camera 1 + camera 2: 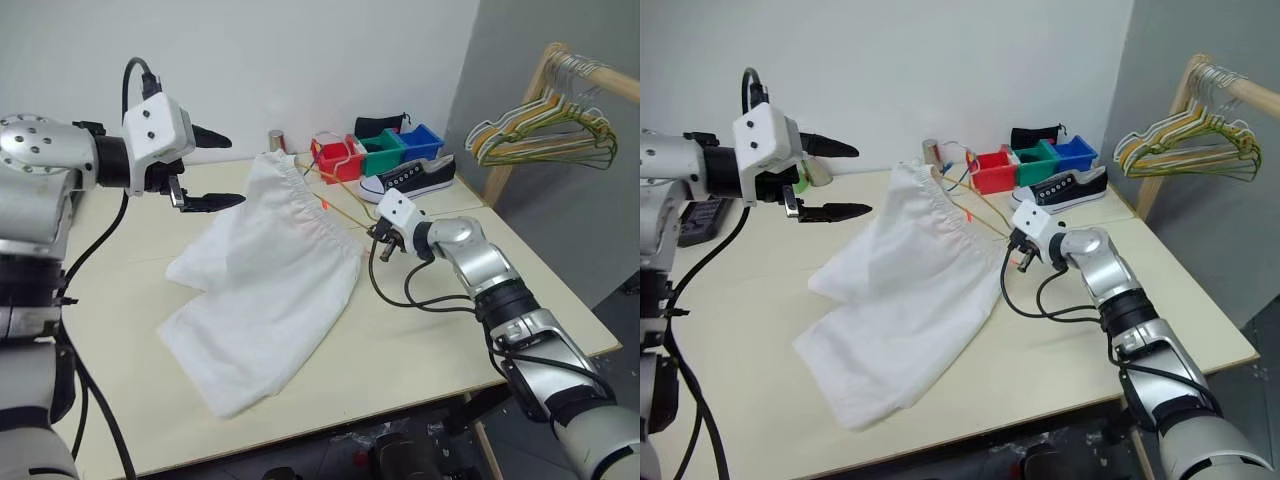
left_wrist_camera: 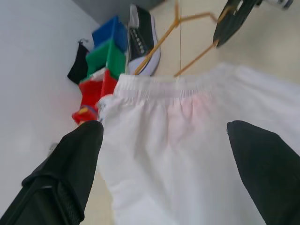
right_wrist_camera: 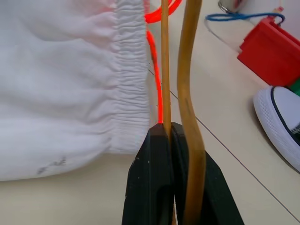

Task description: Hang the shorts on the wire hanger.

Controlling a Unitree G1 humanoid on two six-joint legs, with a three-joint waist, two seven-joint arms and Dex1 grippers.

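The white shorts point(image 1: 265, 280) lie spread over the middle of the table, with the gathered waistband point(image 3: 129, 70) lifted along the far right side. The thin yellow-orange wire hanger point(image 3: 165, 70) runs along that waistband. My right gripper point(image 1: 381, 241) is shut on the hanger's wire just past the waistband's near corner. A second, thicker stretch of the wire point(image 3: 188, 79) passes beside its fingers. My left gripper point(image 1: 235, 170) hovers open above the table, left of the waistband's far end, its fingers point(image 2: 77, 159) wide apart and holding nothing. The left wrist view looks down on the shorts point(image 2: 187, 140) and the hanger point(image 2: 197, 58).
Red point(image 1: 337, 157), green point(image 1: 381, 150) and blue point(image 1: 420, 141) bins stand at the back of the table, with a black and white sneaker point(image 1: 412, 178) in front of them. A metal can point(image 1: 276, 140) stands behind the shorts. A wooden rack with a bunch of hangers point(image 1: 545, 135) stands right of the table.
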